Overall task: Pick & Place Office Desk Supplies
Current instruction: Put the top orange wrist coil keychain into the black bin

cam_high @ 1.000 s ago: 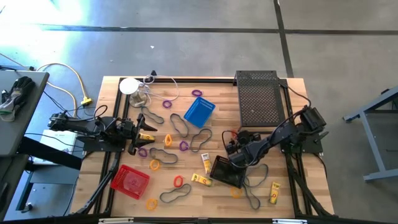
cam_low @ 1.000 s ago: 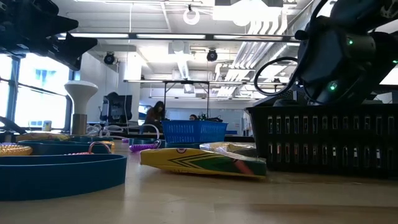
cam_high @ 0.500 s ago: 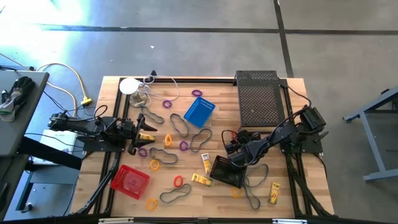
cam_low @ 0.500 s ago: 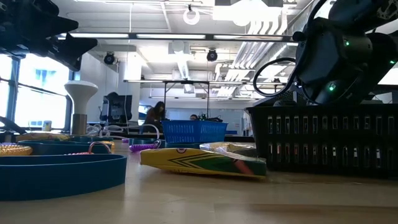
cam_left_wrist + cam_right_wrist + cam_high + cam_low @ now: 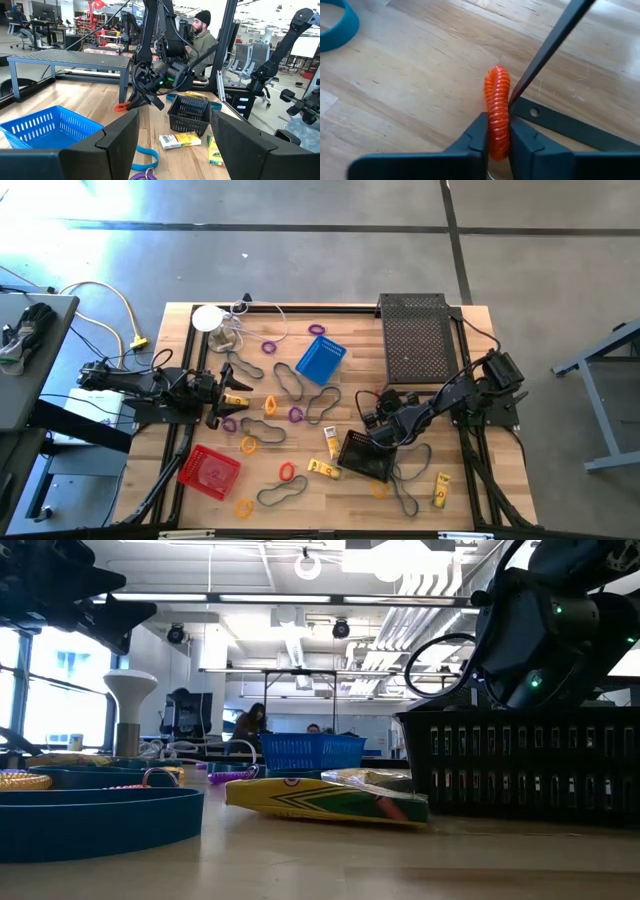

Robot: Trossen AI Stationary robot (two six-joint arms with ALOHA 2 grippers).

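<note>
The right tool (image 5: 496,145) is clenched on an orange coil ring (image 5: 497,112), at about two to three o'clock on the bench (image 5: 300,495), beside the black basket (image 5: 362,455). Next, I judge: lift, carry to a basket. The left tool (image 5: 222,395) waits at nine o'clock, fingers apart.

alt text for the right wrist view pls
The right pincer is shut on an orange-red coiled ring, pinched edge-on between its two dark fingers over the light wooden table. A blue band's curve shows at one corner.

Yellow tube (image 5: 325,800) lies beside black basket (image 5: 520,762)
</note>
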